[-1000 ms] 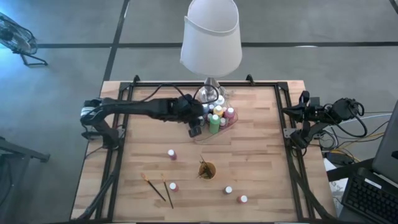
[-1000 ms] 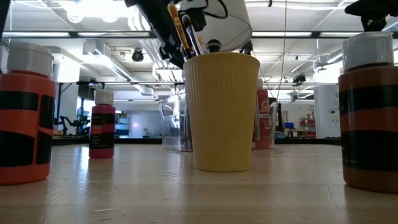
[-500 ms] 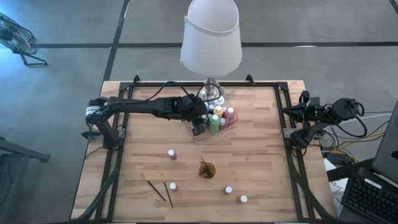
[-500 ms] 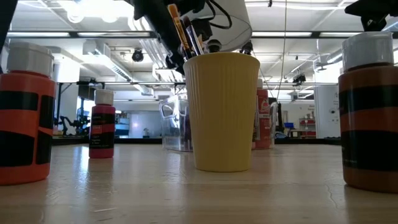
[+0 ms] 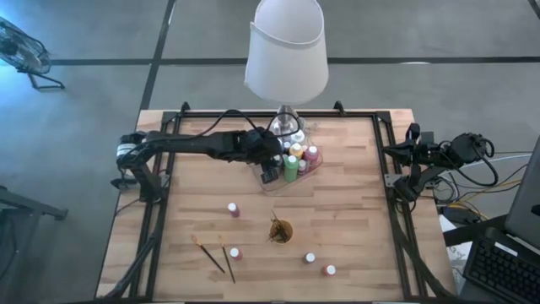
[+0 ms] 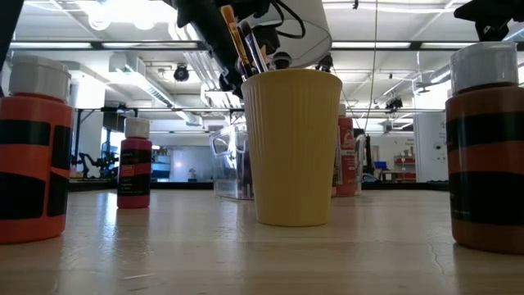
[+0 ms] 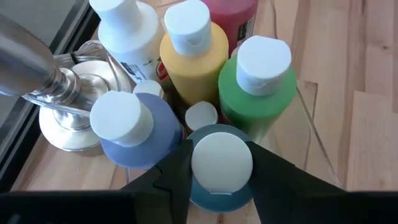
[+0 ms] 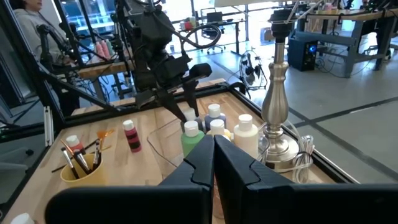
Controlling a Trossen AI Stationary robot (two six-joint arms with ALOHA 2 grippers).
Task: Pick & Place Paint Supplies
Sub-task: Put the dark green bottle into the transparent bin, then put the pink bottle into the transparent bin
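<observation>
Left gripper (image 7: pixel 222 177) grips a teal bottle (image 7: pixel 221 167) in the tray (image 7: pixel 311 134); right gripper (image 8: pixel 213 163) rests closed at table's edge.

One camera hangs above, looking straight down on the whole table (image 5: pixel 337 203). Another sits at tabletop height, very close behind the cup (image 6: pixel 292 146), facing level into the room. The left wrist camera looks down at close range onto the bottles (image 7: pixel 186 56); the right wrist camera views them from far across the table — lamp (image 8: pixel 278 93) shared.
</observation>
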